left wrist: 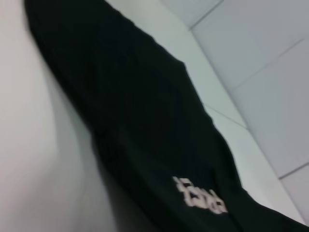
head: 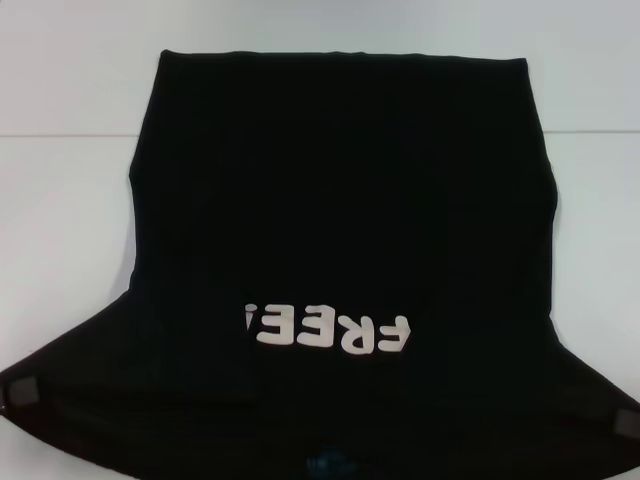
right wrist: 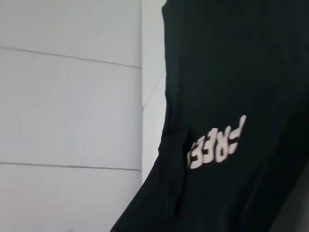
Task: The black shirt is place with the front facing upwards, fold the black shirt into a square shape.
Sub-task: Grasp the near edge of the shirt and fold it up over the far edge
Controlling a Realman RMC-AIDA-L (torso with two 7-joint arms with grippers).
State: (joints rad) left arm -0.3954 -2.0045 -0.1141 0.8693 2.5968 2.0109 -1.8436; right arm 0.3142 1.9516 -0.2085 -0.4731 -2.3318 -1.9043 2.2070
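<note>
Head view: shirt point(head: 340, 220) spread across the white desk point(head: 70, 200), front up, "FREE" point(head: 325, 328) reading upside down toward the near edge. Straight folded edge at the far side; cloth flaring wide toward the near left and near right corners. Left hand point(head: 20, 392) at the near left corner, right hand point(head: 627, 422) at the near right corner, each just touching or gripping cloth there; only a small grey part of each showing, so open or closed cannot be told. Small blue label point(head: 328, 464) at the near middle, between the hands. Long axis of the cloth running near to far, with both hands at the near end and about equally close to it.

Left wrist view: shirt point(left wrist: 145, 125) stretching away as a dark band over the desk point(left wrist: 43, 159), lettering point(left wrist: 200, 195) close by. No fingers in sight.

Right wrist view: shirt point(right wrist: 231, 96) filling one side, lettering point(right wrist: 215, 142) plain, pale desk point(right wrist: 67, 121) on the other. No fingers in sight here either.

Judgement: next fold likely carrying the near edge toward the far edge, both hands together.
</note>
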